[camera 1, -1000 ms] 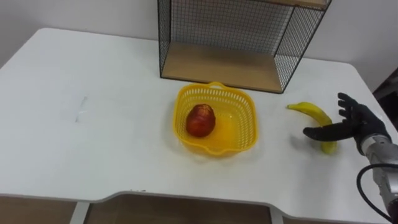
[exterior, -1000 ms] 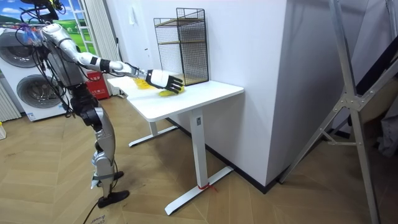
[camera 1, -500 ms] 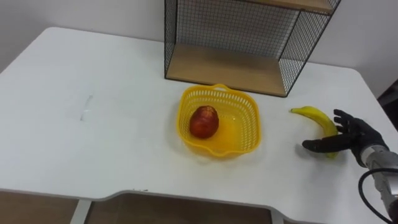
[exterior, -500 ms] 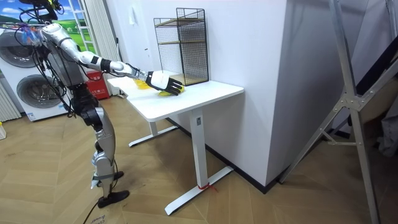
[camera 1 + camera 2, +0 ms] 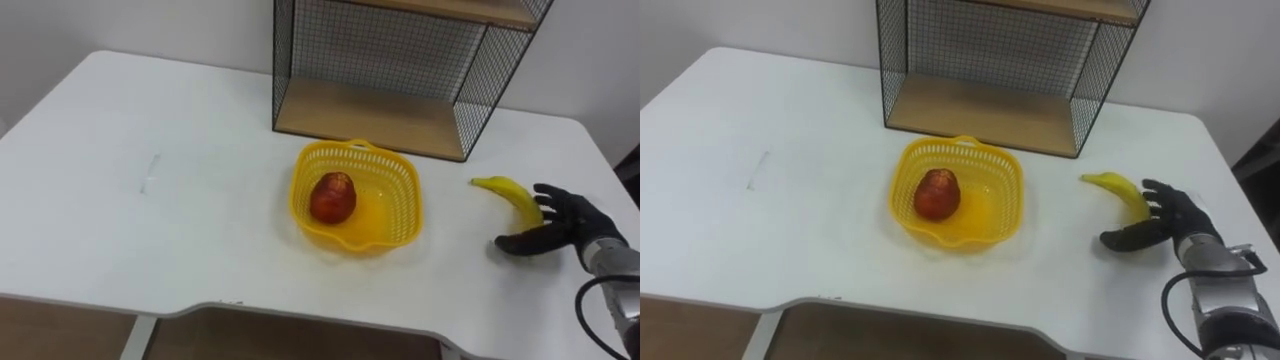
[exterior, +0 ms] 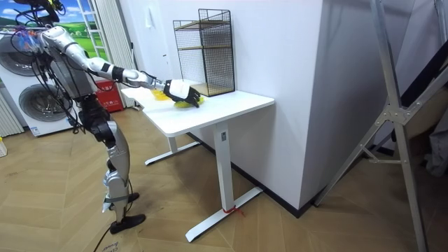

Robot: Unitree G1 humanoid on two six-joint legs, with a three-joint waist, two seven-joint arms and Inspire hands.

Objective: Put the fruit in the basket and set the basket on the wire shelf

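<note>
Right robot hand (image 5: 563, 222) rests low on the bench (image 5: 150, 200), near its right edge. Thumb stretched out toward the robot's left, lying on the bench surface; fingers (image 5: 552, 194) loosely spread and well apart from the thumb, so the robot hand is not clamped on anything.

Banana (image 5: 508, 190) lies on the bench just left of and beyond the robot hand. Its near end runs in against the fingers, into the gap between fingers and thumb; its stalk end points away to the left.

Yellow basket (image 5: 303, 170) sits well to the left of the robot hand, on the bench, with a red apple (image 5: 333, 197) inside it, toward its left side.

Wire shelf (image 5: 380, 105) stands beyond the basket, far-left of the robot hand, its lower wooden board bare.

Room view: robot stands at the bench's long front side, right arm stretched out over it.
</note>
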